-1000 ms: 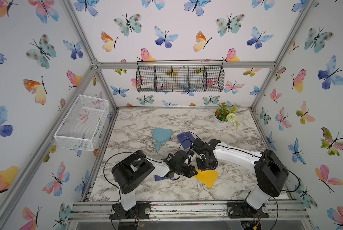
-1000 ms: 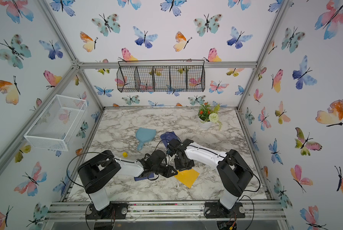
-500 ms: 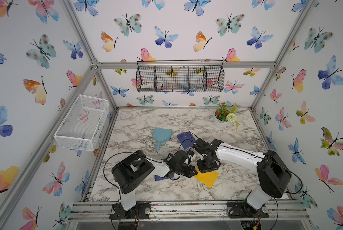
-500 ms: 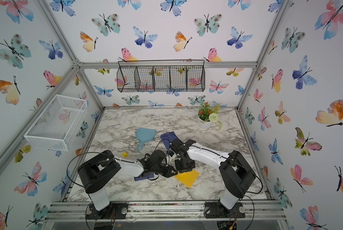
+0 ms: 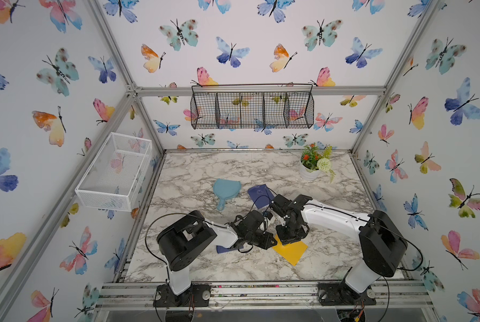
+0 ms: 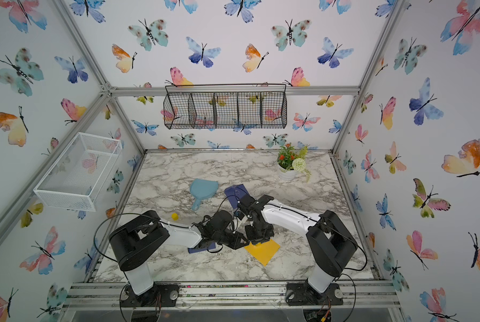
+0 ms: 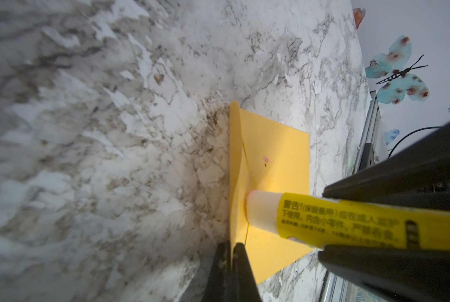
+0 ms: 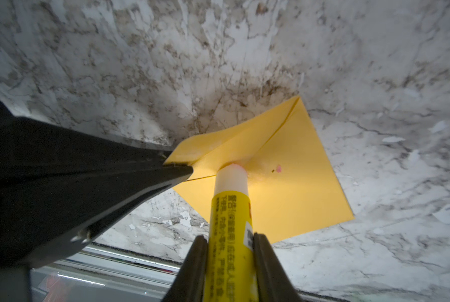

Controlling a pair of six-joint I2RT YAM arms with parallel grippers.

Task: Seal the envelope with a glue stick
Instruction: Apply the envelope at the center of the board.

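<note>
Two end effectors meet over the yellow envelope (image 8: 297,183) near the front of the marbled surface (image 8: 140,65). The left end effector (image 7: 230,248) is closed on the raised flap (image 8: 231,141), pinching its edge. The right end effector (image 8: 230,239) grips the glue stick (image 8: 230,209), whose white tip presses the envelope just under that flap. A pink speck (image 8: 278,168) sits on the paper beside the tip.

Butterfly wallpaper (image 5: 261,69) is covering every wall, with aluminium framing (image 5: 344,90) running along the corners. A black wire basket (image 5: 252,110) is hanging on the back wall and a white mesh bin (image 5: 113,172) is sticking out from the side one. Marble-look tabletop (image 5: 205,167) is sitting underneath, soft even light washing over everything.
</note>
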